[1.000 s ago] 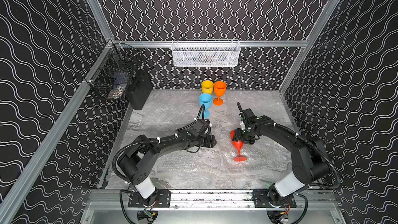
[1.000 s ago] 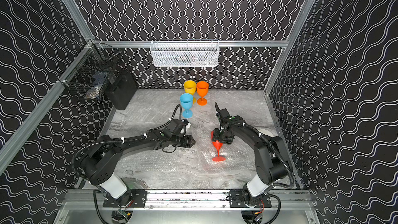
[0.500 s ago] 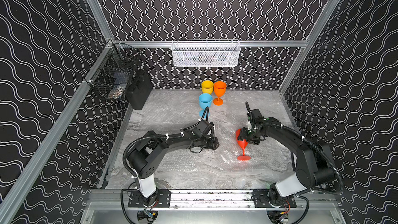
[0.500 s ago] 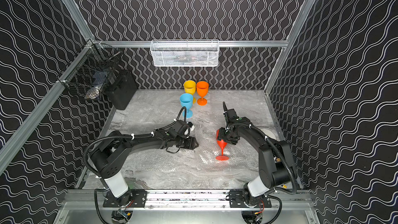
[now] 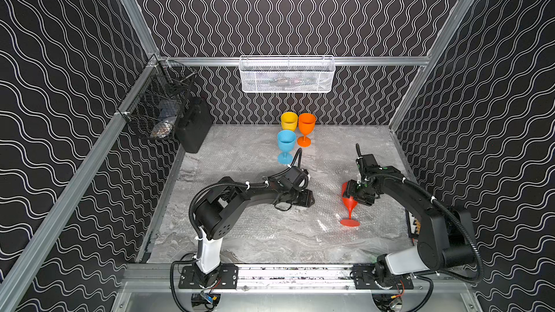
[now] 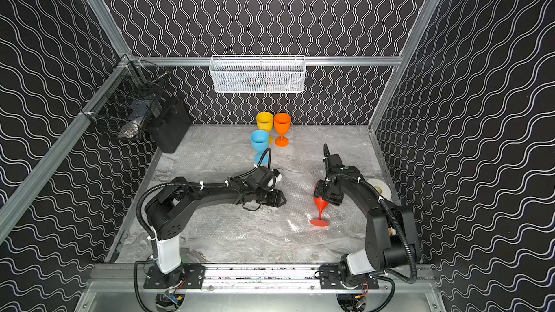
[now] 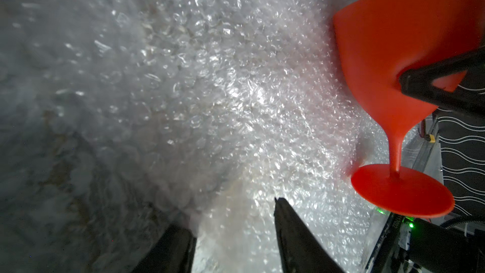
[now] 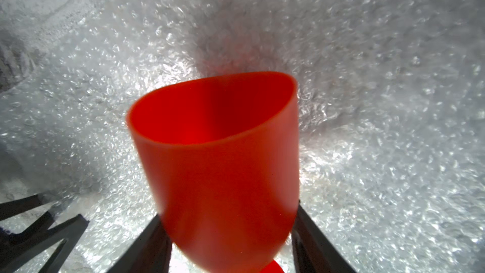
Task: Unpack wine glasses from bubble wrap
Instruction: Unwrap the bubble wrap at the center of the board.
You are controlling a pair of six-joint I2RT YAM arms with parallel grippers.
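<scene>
Right pincer: clamped on the red glass at its bowl.
Red glass: tilted, right of centre in both top views, over the wrap.
Left pincer: jaws apart at the wrap; grip unclear.
Yellow glass, orange glass, blue glass: upright, upper centre.

Yellow goblet, orange goblet and blue goblet crowd upper centre of the desk; red goblet leans centre-right; the lower strip lies open.
</scene>
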